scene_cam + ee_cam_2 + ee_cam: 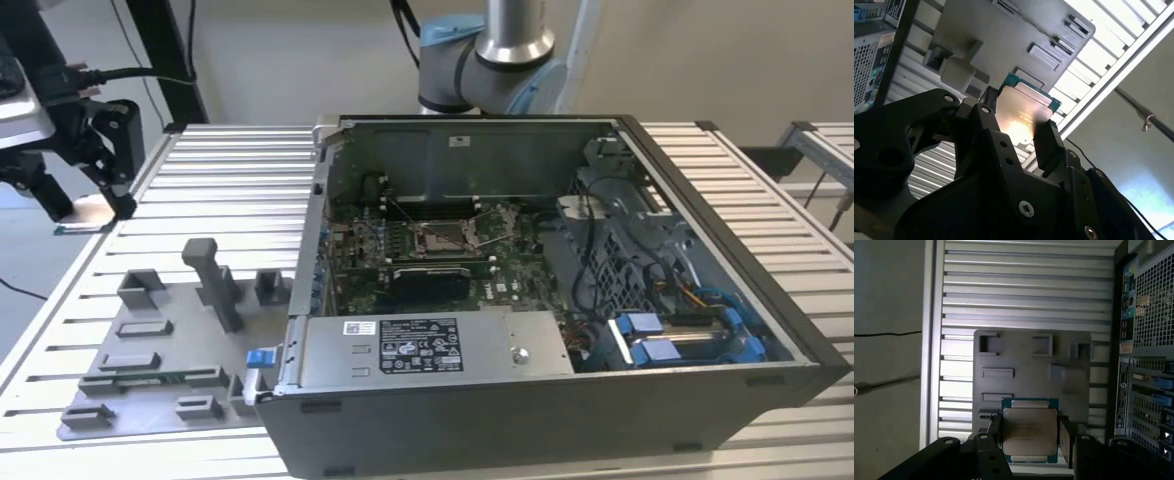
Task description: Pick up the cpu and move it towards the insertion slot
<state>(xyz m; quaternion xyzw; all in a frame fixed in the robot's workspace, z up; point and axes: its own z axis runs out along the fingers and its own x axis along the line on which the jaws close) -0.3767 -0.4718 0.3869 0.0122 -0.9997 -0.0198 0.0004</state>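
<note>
The cpu (1030,431), a flat square chip with a silvery top and a green edge, sits between the two black fingers of my gripper (1030,437), which is shut on it. In the second wrist view the cpu (1022,111) catches bright light inside the gripper (1016,122). In the exterior view the gripper (90,212) hangs at the far left, over the table's left edge, with the cpu (83,222) held level with the tabletop. The insertion slot (441,237) lies on the motherboard inside the open computer case (694,250), far to the exterior view's right of the gripper.
A grey fixture plate (160,365) with raised blocks and an upright post (214,280) lies between the gripper and the case. A black rectangular panel (430,285) sits just in front of the slot. The case walls, its power supply (414,350) and cables surround the motherboard.
</note>
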